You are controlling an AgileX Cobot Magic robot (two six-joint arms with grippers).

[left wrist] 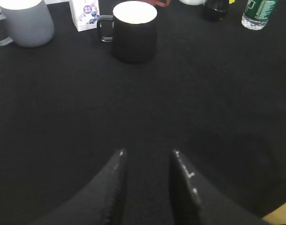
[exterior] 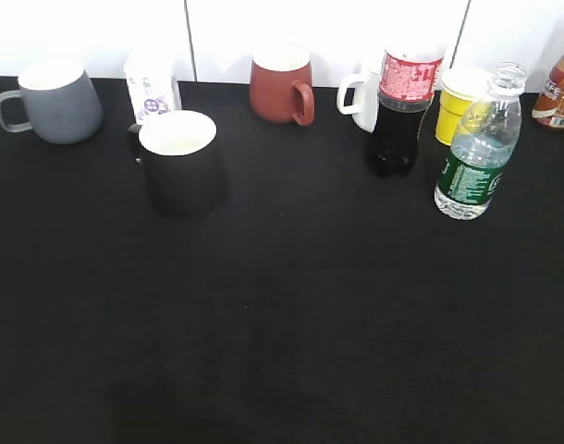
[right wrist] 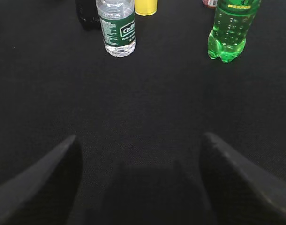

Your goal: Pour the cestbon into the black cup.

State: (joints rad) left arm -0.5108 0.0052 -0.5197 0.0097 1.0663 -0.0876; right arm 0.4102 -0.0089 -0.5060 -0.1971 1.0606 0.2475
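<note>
The cestbon (exterior: 476, 153) is a clear bottle with a dark green label, uncapped, standing upright at the right of the black table; it also shows in the right wrist view (right wrist: 116, 26) and the left wrist view (left wrist: 256, 11). The black cup (exterior: 180, 159) with white interior stands left of centre, handle to the left, and shows in the left wrist view (left wrist: 132, 29). My left gripper (left wrist: 146, 152) is open and empty, well short of the cup. My right gripper (right wrist: 139, 138) is wide open and empty, well short of the bottle. Neither gripper shows in the exterior view.
A grey mug (exterior: 55, 102), a small white carton (exterior: 151, 91), a brick-red mug (exterior: 282, 85), a white mug (exterior: 361, 97), a cola bottle (exterior: 400, 111), a yellow cup (exterior: 460, 104) and a brown-drink bottle (exterior: 561, 92) line the back. A green soda bottle (right wrist: 232, 28) stands right of the cestbon.
</note>
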